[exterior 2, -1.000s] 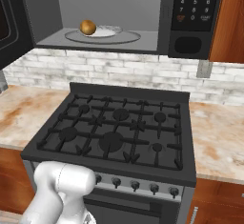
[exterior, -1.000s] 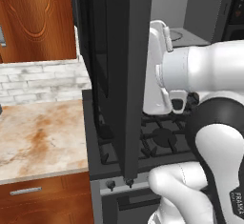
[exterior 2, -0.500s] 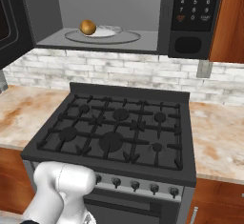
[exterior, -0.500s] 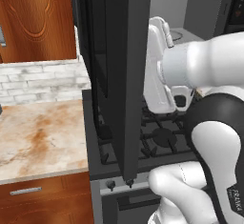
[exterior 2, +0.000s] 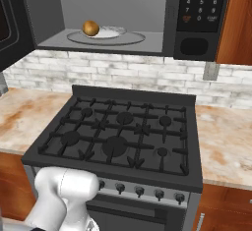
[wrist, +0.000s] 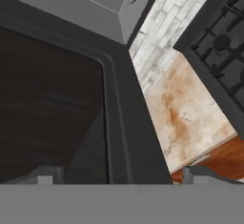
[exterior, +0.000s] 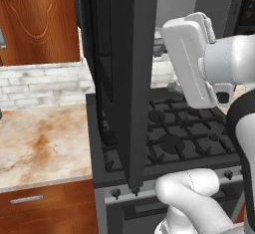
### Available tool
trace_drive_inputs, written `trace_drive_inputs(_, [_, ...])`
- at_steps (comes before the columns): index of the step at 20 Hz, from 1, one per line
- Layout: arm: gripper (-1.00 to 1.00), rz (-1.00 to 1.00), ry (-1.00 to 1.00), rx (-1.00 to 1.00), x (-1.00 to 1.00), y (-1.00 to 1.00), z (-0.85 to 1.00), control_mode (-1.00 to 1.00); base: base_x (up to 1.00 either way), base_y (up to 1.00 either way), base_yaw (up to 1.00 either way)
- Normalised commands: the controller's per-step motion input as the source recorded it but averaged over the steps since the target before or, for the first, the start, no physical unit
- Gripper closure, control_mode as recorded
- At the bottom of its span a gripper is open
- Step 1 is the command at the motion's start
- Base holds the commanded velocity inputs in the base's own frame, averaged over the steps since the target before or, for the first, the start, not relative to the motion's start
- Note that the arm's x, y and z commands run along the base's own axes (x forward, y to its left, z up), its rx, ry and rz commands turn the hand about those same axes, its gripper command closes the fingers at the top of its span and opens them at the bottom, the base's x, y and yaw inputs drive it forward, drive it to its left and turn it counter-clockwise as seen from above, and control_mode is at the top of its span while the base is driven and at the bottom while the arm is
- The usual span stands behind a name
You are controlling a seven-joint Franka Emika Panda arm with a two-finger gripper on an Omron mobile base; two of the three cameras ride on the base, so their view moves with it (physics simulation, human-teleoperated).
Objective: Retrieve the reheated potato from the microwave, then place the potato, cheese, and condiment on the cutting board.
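Observation:
The microwave (exterior 2: 197, 23) hangs above the stove with its door (exterior: 124, 68) swung wide open. Inside, the olive-brown potato (exterior 2: 90, 28) rests on the left of the glass turntable (exterior 2: 123, 39). In the hand view my gripper (wrist: 124, 175) is open, its two fingertips (wrist: 47, 175) far apart, with the door's dark window and grey frame (wrist: 128, 113) close in front of them. My white hand (exterior: 187, 58) sits just right of the door's edge, above the burners. The cheese, condiment and cutting board are out of view.
A black gas stove (exterior 2: 118, 131) lies below the microwave. Marbled counter (exterior: 40, 138) runs to its left and more counter (exterior 2: 226, 141) to its right, backed by white brick. A wooden cabinet (exterior: 40, 19) stands left of the door.
My hand has turned slightly beside the door edge and the forearm has risen a little. The door and the potato have stayed put.

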Motion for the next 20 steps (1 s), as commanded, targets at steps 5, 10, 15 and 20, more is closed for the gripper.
trace_drive_inputs(5, [-1.0,0.0,-0.02,-0.14,0.13,-0.47,0.11,-1.0,0.0,0.0,0.0])
trace_drive_inputs(10, [-1.0,0.02,-0.05,-0.15,0.09,-0.44,0.06,-1.0,0.0,0.0,0.0])
trace_drive_inputs(15, [-1.0,0.07,-0.05,-0.18,0.18,-0.4,0.0,-1.0,0.0,0.0,0.0])
trace_drive_inputs(20, [-1.0,0.08,-0.06,-0.13,0.25,-0.38,0.0,-1.0,0.0,0.0,0.0])
